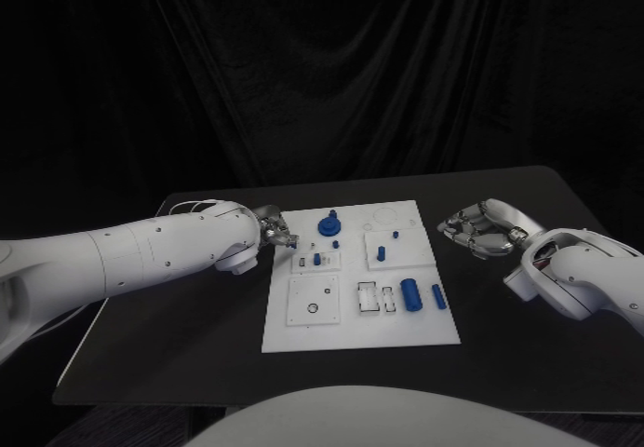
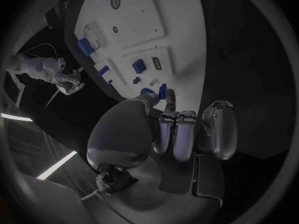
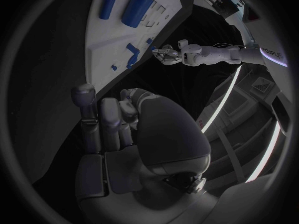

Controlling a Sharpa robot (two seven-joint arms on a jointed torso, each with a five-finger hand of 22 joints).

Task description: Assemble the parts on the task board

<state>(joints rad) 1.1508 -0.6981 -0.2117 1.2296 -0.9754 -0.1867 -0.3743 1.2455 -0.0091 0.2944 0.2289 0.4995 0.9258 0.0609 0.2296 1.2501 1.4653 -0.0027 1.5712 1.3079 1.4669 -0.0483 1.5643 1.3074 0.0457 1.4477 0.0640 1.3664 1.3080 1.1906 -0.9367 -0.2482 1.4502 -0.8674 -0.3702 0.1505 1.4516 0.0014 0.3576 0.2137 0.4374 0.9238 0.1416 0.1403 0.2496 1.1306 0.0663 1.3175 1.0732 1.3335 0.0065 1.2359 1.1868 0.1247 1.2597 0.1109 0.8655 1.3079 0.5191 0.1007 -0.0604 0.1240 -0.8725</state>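
The white task board (image 1: 352, 326) lies mid-table. On it a blue knob-shaped part (image 1: 328, 224) stands near the far edge, small blue pieces (image 1: 380, 251) sit in the middle, and two blue cylinders (image 1: 410, 292) lie toward the right side. My left hand (image 1: 275, 229) hovers at the board's far left edge with its fingers (image 2: 181, 132) curled in and a small blue piece in them; the knob (image 2: 163, 92) is just past its thumb. My right hand (image 1: 476, 229) hangs off the board's right edge, its fingers (image 3: 102, 119) curled and holding nothing.
The black table (image 1: 161, 354) has bare room on both sides of the board and in front of it. The board (image 3: 118, 40) and my left hand (image 3: 168, 54) appear in the right wrist view, and my right hand (image 2: 70, 80) in the left wrist view.
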